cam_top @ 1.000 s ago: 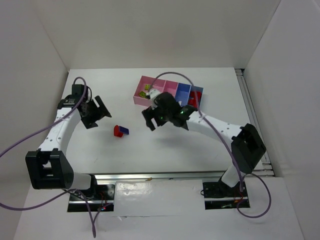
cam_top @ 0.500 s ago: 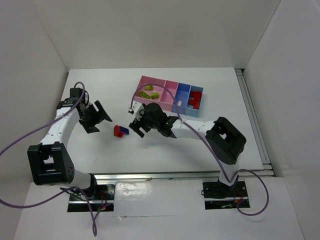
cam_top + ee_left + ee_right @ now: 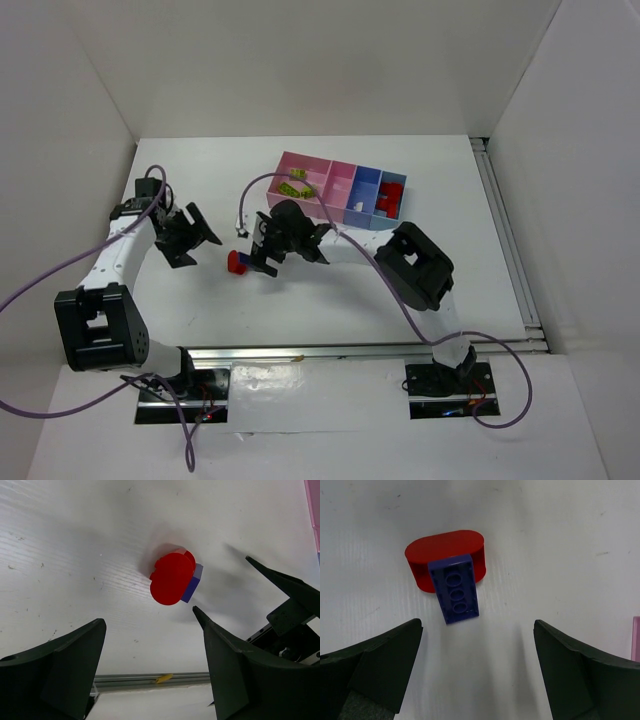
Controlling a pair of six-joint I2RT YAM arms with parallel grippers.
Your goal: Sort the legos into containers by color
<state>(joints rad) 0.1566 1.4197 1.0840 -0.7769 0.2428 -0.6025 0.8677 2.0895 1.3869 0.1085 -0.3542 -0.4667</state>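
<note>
Angled inward, left fingers (image 3: 60, 670) and right fingers (image 3: 375, 665) gape empty, flanking the legos (image 3: 456, 592).

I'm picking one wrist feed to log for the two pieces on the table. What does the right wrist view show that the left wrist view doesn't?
Only the right wrist: the dark blue brick's long face with three round tubes, lying against the red piece. Only the left wrist: a finger of the right end effector at the right edge, and the metal rail along the table's edge. Both: the two pieces touching on the white table.
</note>
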